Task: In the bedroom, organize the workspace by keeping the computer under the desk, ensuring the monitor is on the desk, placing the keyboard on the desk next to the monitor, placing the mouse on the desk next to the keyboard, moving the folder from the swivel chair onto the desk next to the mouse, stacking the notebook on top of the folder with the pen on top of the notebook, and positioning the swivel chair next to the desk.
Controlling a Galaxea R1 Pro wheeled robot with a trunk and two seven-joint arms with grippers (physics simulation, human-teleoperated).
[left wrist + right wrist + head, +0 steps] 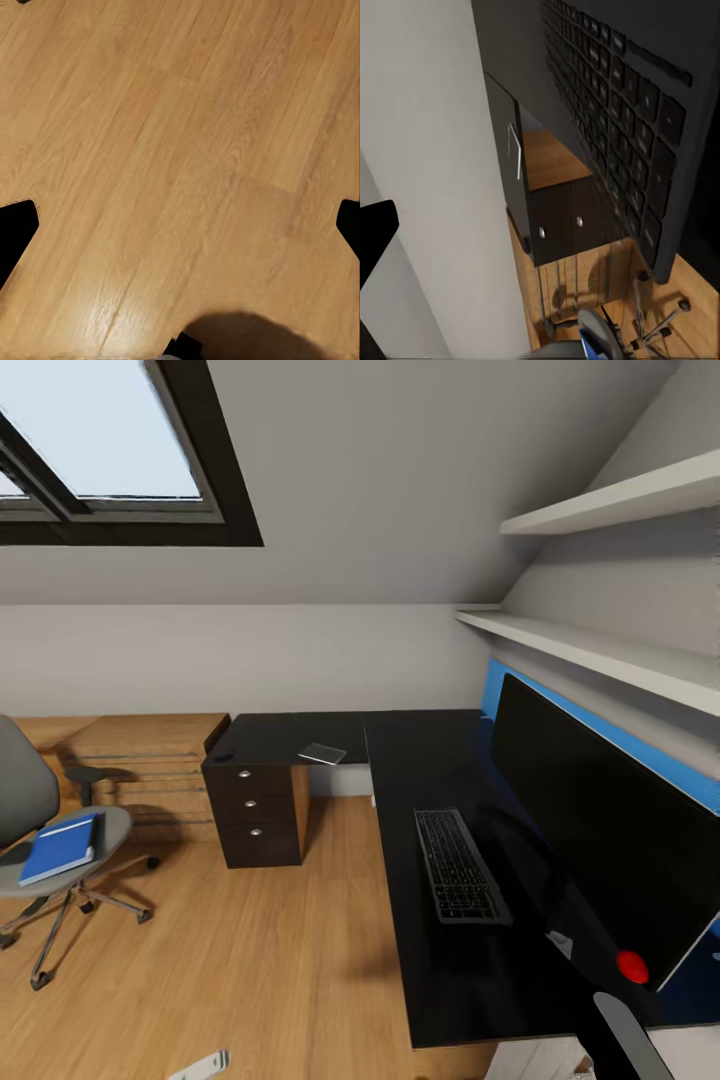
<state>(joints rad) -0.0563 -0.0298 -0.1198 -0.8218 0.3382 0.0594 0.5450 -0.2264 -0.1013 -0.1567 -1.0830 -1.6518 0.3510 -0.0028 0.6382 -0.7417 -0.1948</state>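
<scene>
My right gripper (pixel 540 247) rides spread wide and empty over the keyboard (pixel 458 865), already beside the monitor (pixel 610 840), while the folder (pixel 62 847) awaits transfer from the swivel chair (pixel 30 830)

The robot's right arm (pixel 618 1032) is a smooth, rounded tube, black with a light grey patch on its top side. A round red object (pixel 631 966) sits on the desk to its right. In the wrist views, the claw fingers (pixel 15 232) look like flat, plain black shapes with sharp corners.
</scene>
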